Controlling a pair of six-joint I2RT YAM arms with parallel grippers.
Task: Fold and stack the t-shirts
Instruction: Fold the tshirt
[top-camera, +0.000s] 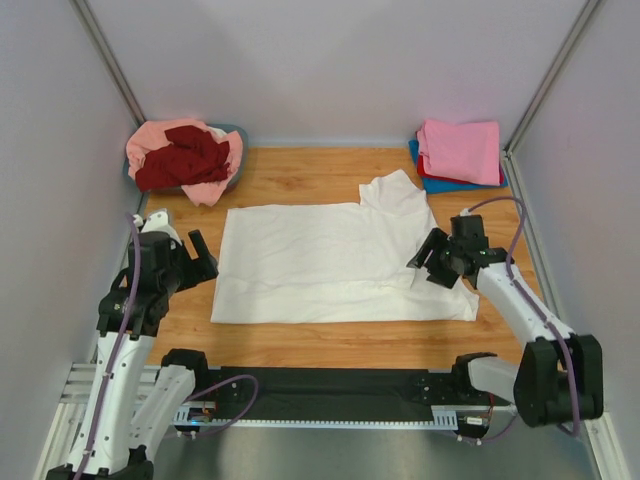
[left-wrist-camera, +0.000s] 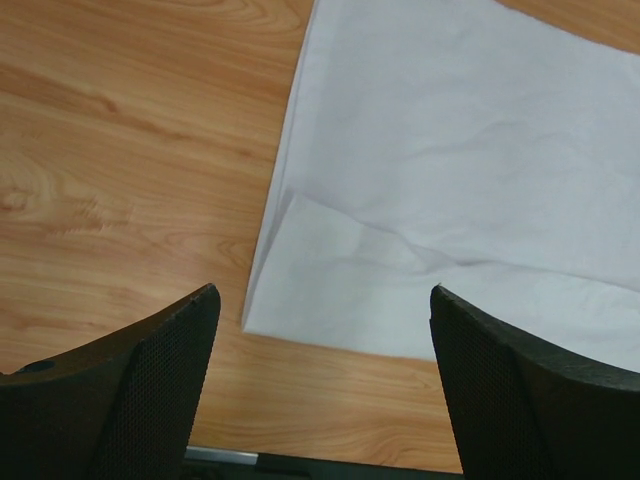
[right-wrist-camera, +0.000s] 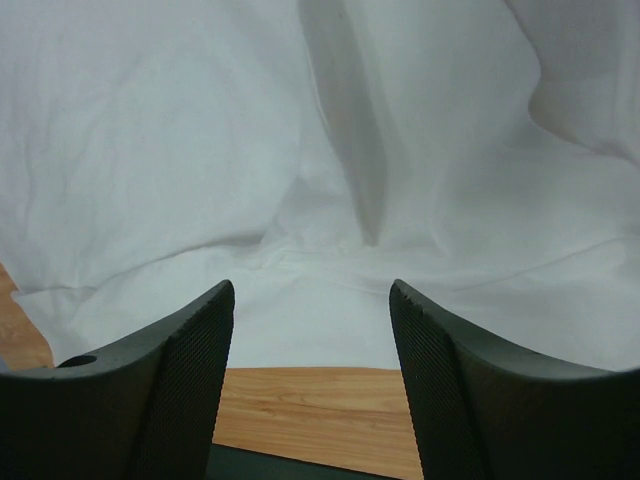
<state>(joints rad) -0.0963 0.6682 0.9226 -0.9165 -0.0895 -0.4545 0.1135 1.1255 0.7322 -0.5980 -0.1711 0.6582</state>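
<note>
Beyond flat off-white t-shirt (top-camera: 330, 265), tub (top-camera: 243, 145), folded stack (top-camera: 460, 152); left pincer (top-camera: 202, 259), right pincer (top-camera: 430, 264) spread.

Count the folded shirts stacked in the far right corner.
3: a pink shirt on top, a red shirt showing at the edge under it, and a blue shirt at the bottom. More may be hidden inside the stack.

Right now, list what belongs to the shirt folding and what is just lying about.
Job: white t-shirt spread flat; crumpled salmon and dark red shirts; folded pink, red, blue stack.
Lying about: grey-blue tub under the crumpled shirts.
</note>
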